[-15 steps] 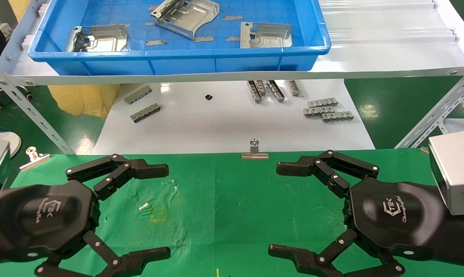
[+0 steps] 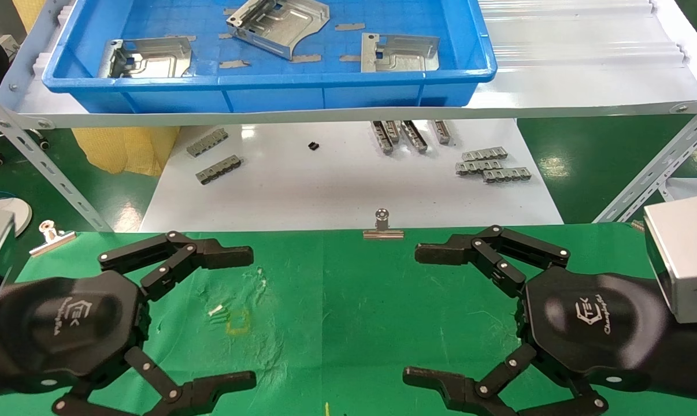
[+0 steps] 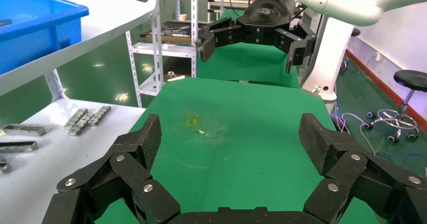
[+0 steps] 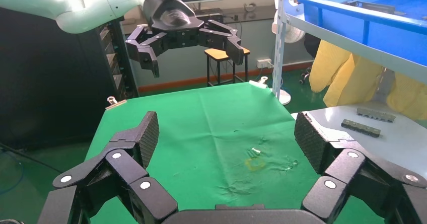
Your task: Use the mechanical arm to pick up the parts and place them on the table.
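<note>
The parts [image 2: 279,26], three silver plates, are all lying in the blue bin [image 2: 267,86] on the shelf, none yet moved. The left gripper [image 2: 241,315] and right gripper [image 2: 426,315] are hovering spread wide and empty over the green table [image 2: 337,300], every pick remaining.

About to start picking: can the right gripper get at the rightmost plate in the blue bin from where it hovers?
Probably yes. The right gripper hangs open over the green table, empty, and the rightmost plate lies uncovered near the blue bin's front wall. It must rise over that wall and the shelf edge.
</note>
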